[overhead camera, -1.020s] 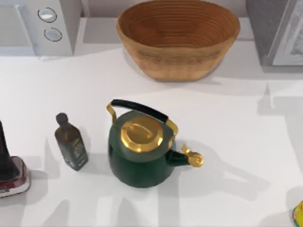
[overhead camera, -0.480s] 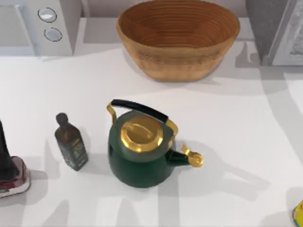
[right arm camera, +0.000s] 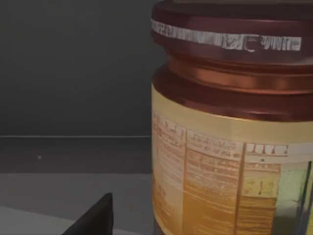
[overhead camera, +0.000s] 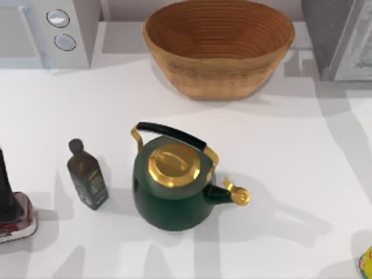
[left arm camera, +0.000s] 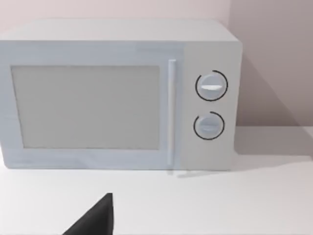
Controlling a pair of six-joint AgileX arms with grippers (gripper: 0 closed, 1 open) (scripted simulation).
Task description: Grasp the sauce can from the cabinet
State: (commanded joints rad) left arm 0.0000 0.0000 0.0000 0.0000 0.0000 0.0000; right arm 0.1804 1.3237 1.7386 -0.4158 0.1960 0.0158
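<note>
Pincer on your right arm: one dark finger (right arm camera: 95,218) visible in the right wrist view, close up to the sauce can (right arm camera: 230,132); can't tell whether it's spread or pressed together. Can stands upright in a dark recess, maroon lid over a tan printed label, no contact visible with that finger.

Left pincer: one dark finger (left arm camera: 95,218) visible in the left wrist view, facing the microwave (left arm camera: 117,95); spread or pressed, can't tell either.

Top view, clock directions from centre: green kettle (overhead camera: 174,186) near centre of the white surface (overhead camera: 302,174), spout toward 3. Dark bottle (overhead camera: 87,174) at 9, apart from the kettle. Wicker basket (overhead camera: 218,46) at 12. Microwave at 10–11 corner. Grey cabinet (overhead camera: 340,35) at 1–2 corner.
</note>
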